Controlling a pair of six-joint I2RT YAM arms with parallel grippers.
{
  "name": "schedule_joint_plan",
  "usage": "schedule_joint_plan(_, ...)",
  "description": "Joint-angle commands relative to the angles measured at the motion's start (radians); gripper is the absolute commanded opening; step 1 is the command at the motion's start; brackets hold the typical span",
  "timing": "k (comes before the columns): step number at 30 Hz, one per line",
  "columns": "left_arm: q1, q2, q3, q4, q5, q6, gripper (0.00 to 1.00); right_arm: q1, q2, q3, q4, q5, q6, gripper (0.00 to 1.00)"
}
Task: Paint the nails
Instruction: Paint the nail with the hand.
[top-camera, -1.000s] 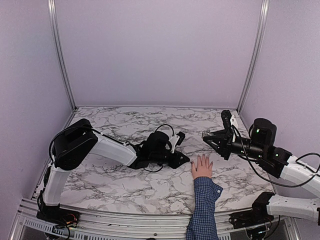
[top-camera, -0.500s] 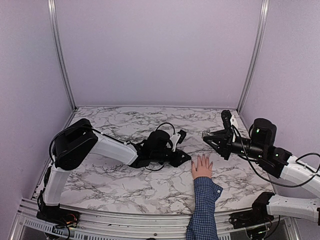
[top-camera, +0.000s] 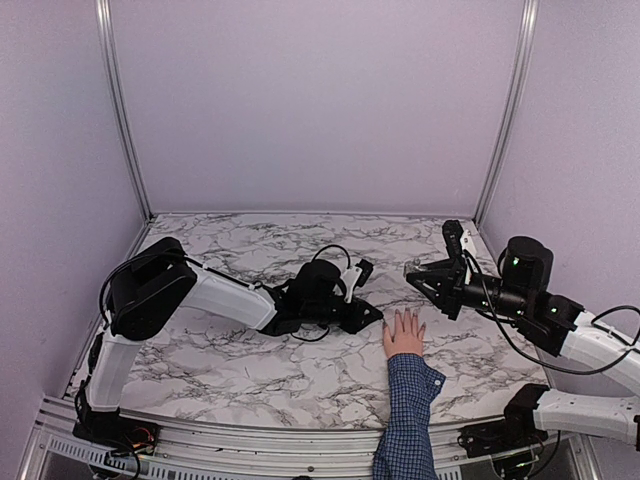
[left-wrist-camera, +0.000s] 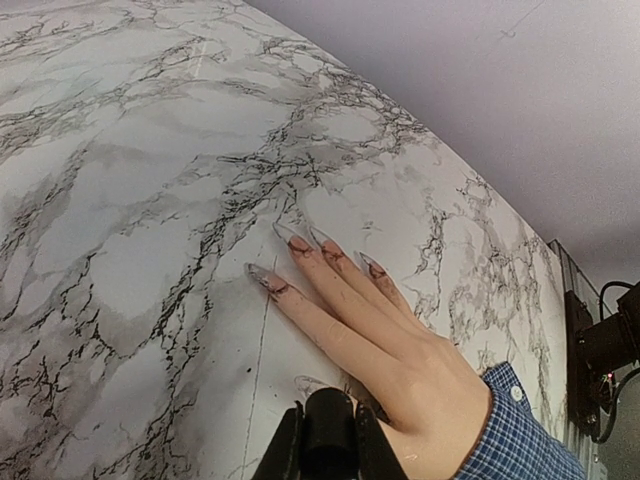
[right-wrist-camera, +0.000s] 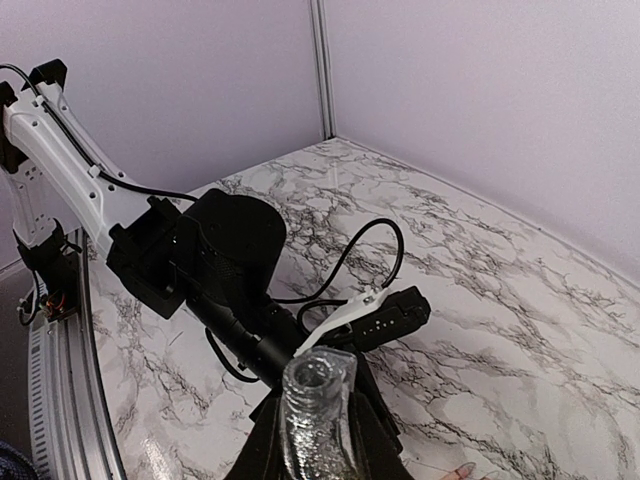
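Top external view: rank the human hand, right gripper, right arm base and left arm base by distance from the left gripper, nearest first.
From the left gripper:
1. Human hand, just to its right and slightly nearer the camera.
2. Right gripper, farther right and toward the back.
3. Right arm base, at the near-right edge.
4. Left arm base, at the near-left corner, clearly farthest.

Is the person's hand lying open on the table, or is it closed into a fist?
Open: the hand lies palm down on the table, fingers stretched out straight, long nails showing.
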Motion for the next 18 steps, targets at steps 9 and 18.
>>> schedule_joint_plan(9,0.012,0.025,0.023,0.003,-0.015,-0.004,0.0,-0.008,-0.013,0.004,0.03,0.008,0.009,0.0)
schedule_joint_plan(18,0.019,0.031,0.032,-0.001,-0.008,-0.007,0.0,-0.008,-0.012,0.002,0.031,0.01,0.007,0.0)
